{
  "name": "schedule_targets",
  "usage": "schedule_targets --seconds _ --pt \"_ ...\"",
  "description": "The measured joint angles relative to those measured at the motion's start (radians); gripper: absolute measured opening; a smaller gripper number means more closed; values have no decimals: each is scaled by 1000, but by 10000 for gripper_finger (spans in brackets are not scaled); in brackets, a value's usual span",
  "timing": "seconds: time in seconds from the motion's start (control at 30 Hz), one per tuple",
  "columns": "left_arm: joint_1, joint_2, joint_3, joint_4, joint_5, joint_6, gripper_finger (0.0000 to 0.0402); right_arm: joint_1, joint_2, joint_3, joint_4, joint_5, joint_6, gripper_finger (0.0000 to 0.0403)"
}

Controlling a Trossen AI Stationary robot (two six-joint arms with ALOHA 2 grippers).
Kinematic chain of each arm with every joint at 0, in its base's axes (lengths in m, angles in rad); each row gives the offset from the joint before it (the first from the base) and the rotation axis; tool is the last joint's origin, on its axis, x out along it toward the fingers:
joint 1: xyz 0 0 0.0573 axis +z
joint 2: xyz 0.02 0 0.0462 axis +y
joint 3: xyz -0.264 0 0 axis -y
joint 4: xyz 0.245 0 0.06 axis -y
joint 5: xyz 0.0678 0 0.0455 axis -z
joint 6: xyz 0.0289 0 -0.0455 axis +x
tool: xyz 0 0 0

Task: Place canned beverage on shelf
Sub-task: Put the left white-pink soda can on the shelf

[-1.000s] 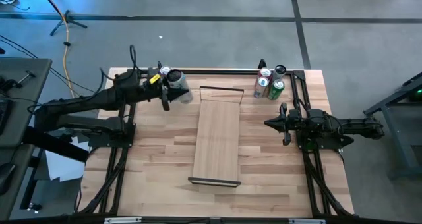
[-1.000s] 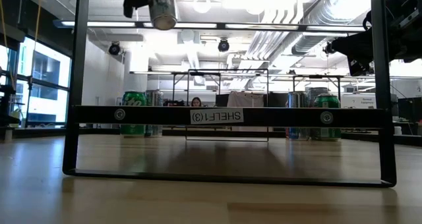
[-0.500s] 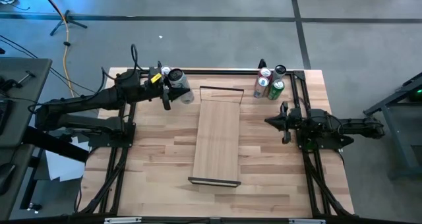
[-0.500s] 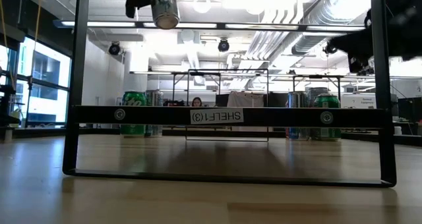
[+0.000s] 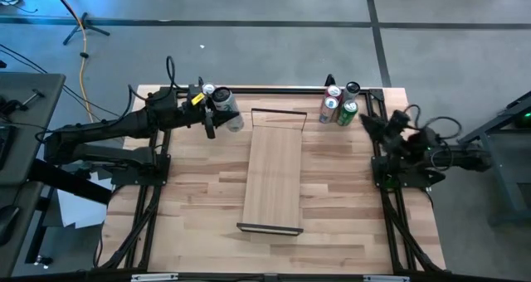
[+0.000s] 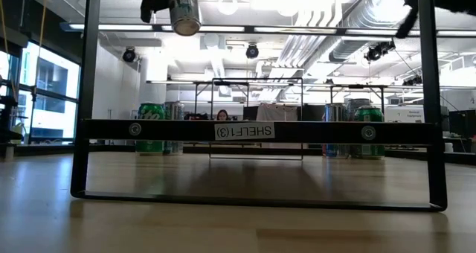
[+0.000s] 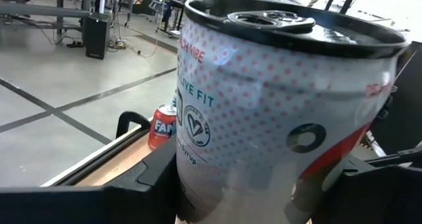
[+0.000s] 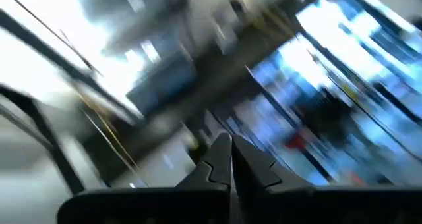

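One long pale wooden shelf (image 5: 272, 180) with dark metal end frames lies on the table. Off its far right corner stand four cans (image 5: 338, 104), one of them red and one green. Off its far left corner are two silver cans (image 5: 222, 105).

Butcher-block table (image 5: 191, 199), black frame rails along the edges. Shelf (image 5: 272, 172) sits mid-table, long axis running front to back, dark metal frames at both short ends, board bare. Four cans (image 5: 338, 105) clustered at far right corner. Two cans (image 5: 210, 91) upright near far left edge.
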Motion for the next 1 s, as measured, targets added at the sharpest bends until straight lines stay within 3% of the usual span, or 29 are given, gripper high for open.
schedule_targets --seconds 0.17,0.47,0.6,0.7,1.0 --pt "-1 33 2 9 82 0 193 -7 271 203 -199 -30 -7 43" --pt "-31 119 2 85 134 26 193 -70 677 572 -497 -151 -8 236" --pt "-31 142 2 183 145 26 193 -89 841 722 -586 -294 -84 303" --pt "-31 159 2 223 147 27 193 -89 954 831 -614 -358 -176 326" --pt "-33 180 2 299 185 27 193 -91 1221 1053 -657 -362 -346 332"
